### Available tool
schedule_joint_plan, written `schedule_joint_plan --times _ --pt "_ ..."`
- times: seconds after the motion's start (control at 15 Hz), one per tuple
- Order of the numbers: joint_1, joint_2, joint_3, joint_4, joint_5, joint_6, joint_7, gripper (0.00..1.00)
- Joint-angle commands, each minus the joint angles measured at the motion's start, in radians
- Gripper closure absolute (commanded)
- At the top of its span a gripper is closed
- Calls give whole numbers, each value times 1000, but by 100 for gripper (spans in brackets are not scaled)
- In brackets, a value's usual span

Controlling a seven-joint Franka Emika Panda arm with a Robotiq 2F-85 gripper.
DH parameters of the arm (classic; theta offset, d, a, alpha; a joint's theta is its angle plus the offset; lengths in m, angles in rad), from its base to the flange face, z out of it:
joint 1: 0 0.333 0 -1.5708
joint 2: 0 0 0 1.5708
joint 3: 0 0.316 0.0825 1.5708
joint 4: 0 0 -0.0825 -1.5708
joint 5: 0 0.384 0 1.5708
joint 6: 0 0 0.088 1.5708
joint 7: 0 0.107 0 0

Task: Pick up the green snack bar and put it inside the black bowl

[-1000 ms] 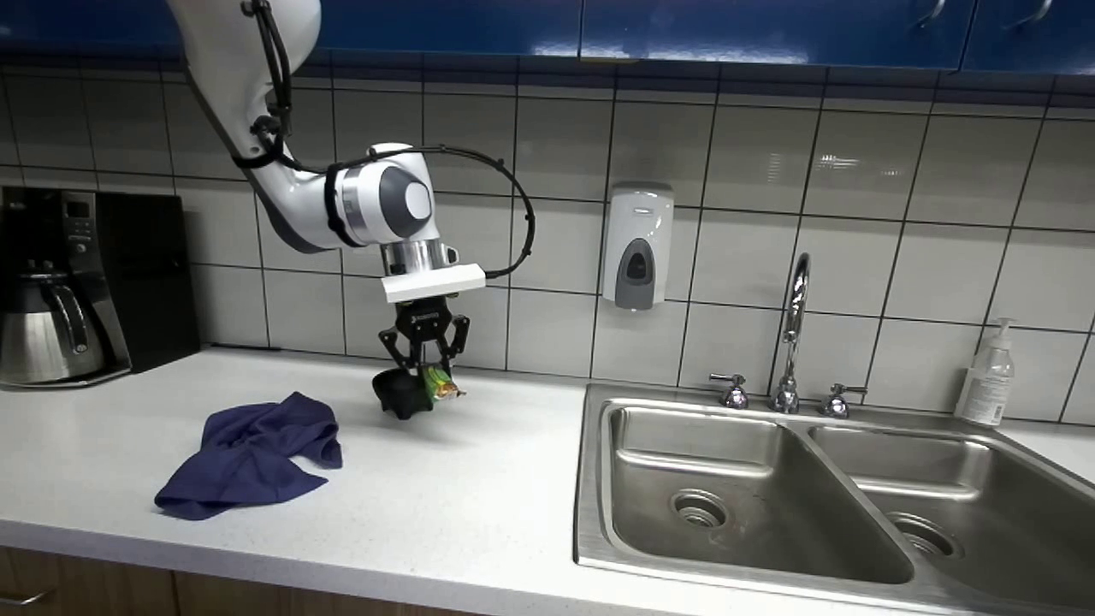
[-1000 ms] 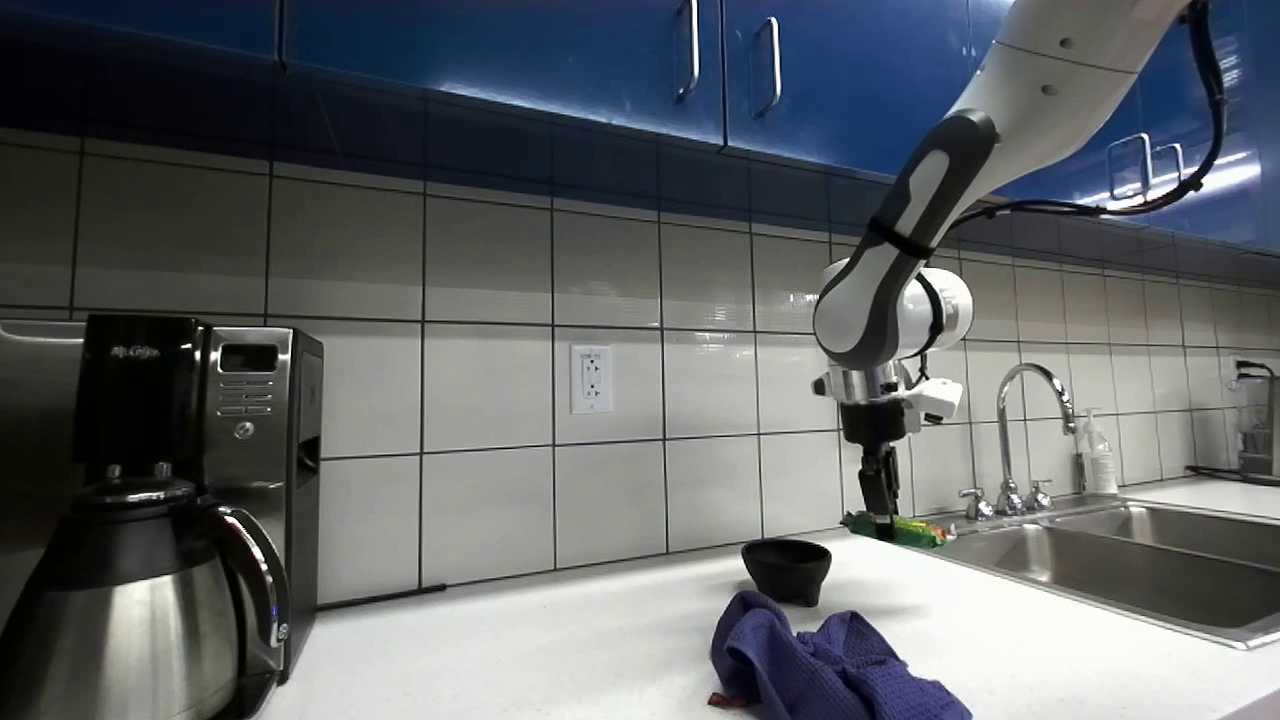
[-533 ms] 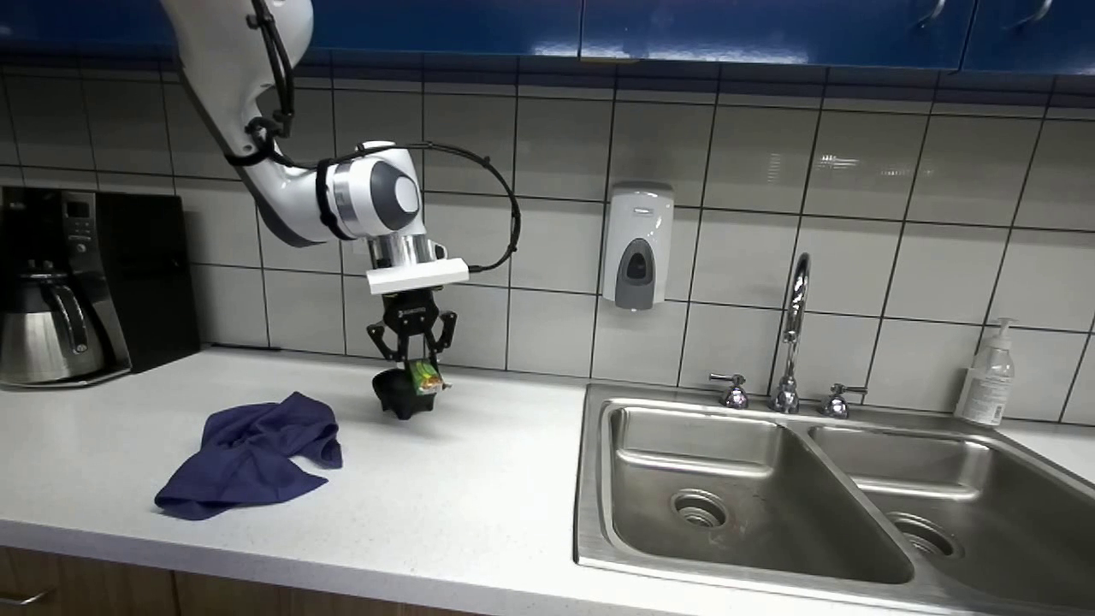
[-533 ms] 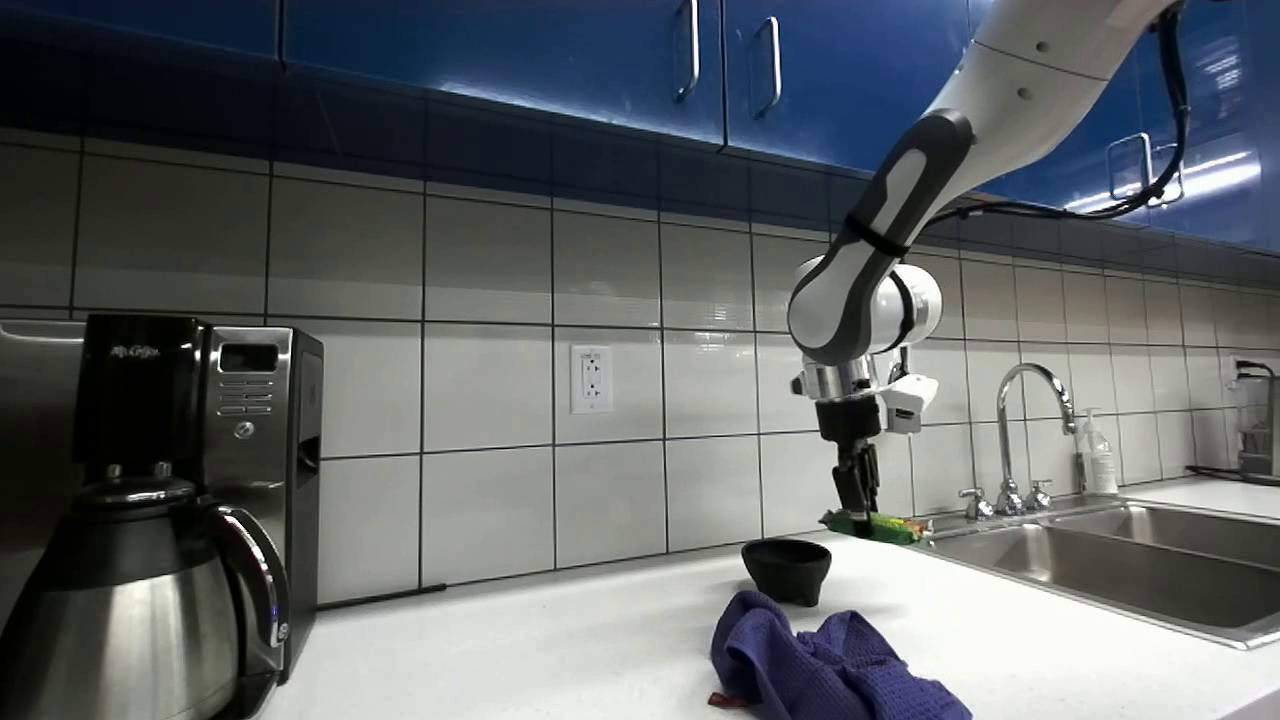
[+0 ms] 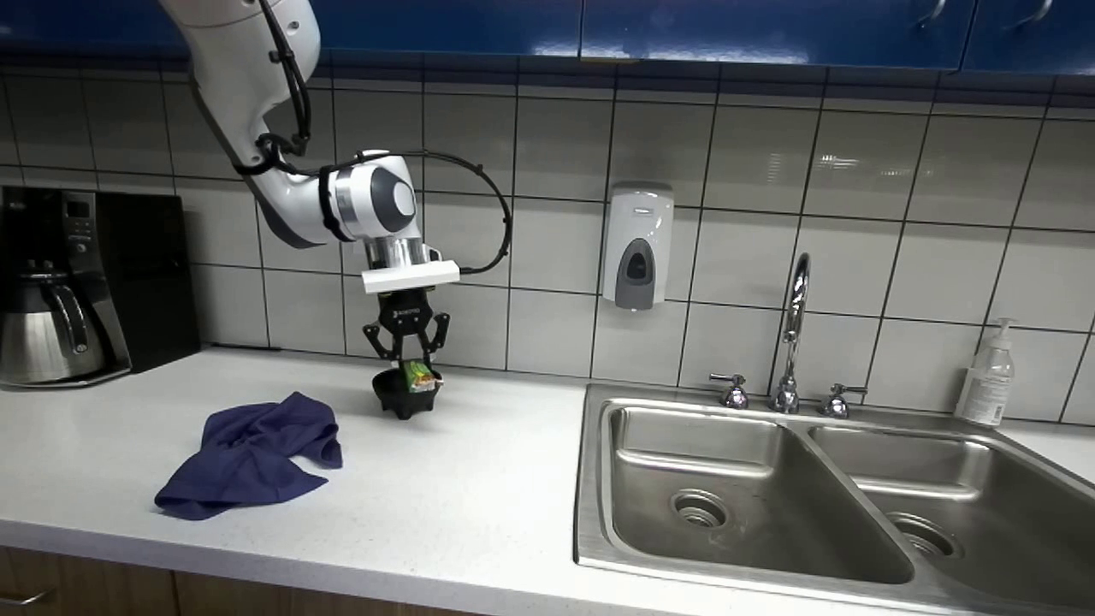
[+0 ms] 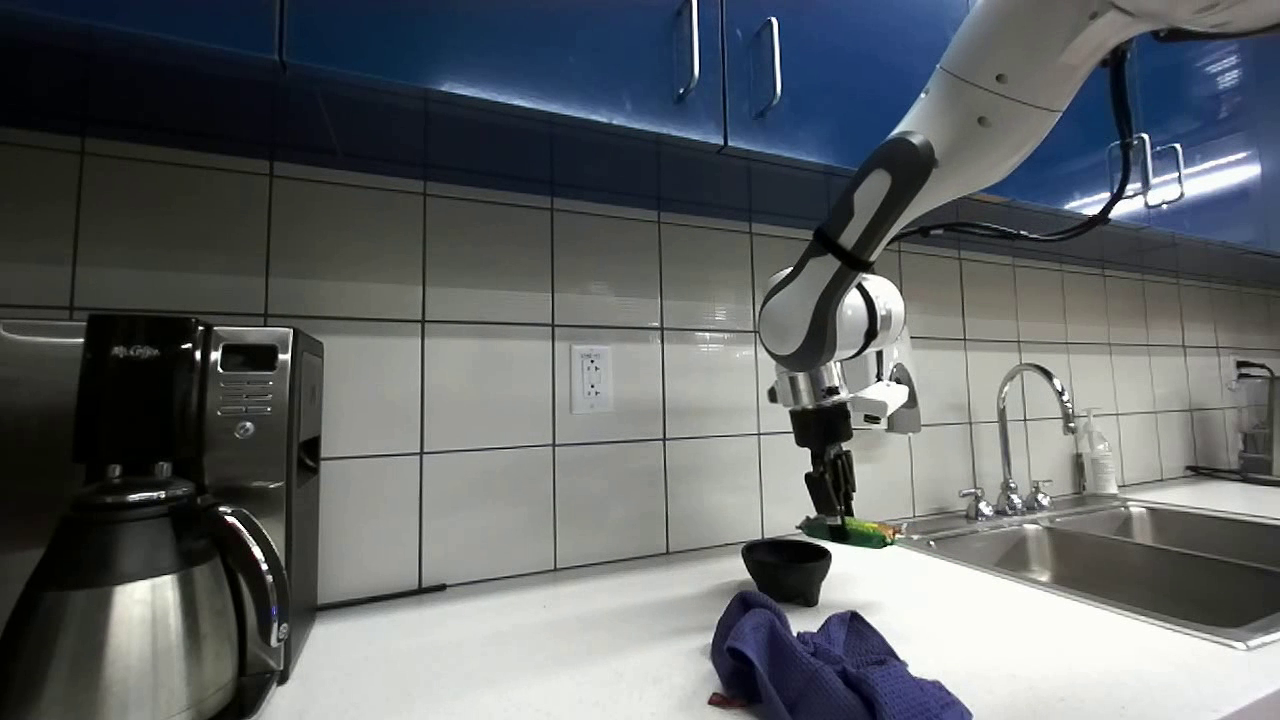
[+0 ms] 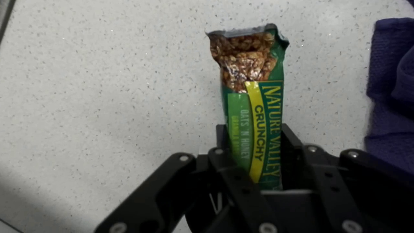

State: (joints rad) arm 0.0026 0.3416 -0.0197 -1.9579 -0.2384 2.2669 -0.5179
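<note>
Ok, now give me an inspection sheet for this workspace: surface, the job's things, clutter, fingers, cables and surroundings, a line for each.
Surface: pale, speckled countertop.
Job's things: green snack bar held, not yet inside the black bowl, which stands upright on the countertop.
Clutter: crumpled purple cloth lying near the bowl.
Grasp: fingers closed on the bar from both long sides.
Cables: black cable strapped to the arm, with slack loops in both exterior views.
Surroundings: double sink, coffee maker, wall dispenser, pump bottle, blue cabinets overhead.
</note>
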Motion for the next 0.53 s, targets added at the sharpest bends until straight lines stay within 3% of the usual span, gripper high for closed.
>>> schedule_joint_plan --times 0.0,0.47 --pt "-4 50 22 81 -7 -61 39 84" --pt "9 93 36 170 6 -166 114 84"
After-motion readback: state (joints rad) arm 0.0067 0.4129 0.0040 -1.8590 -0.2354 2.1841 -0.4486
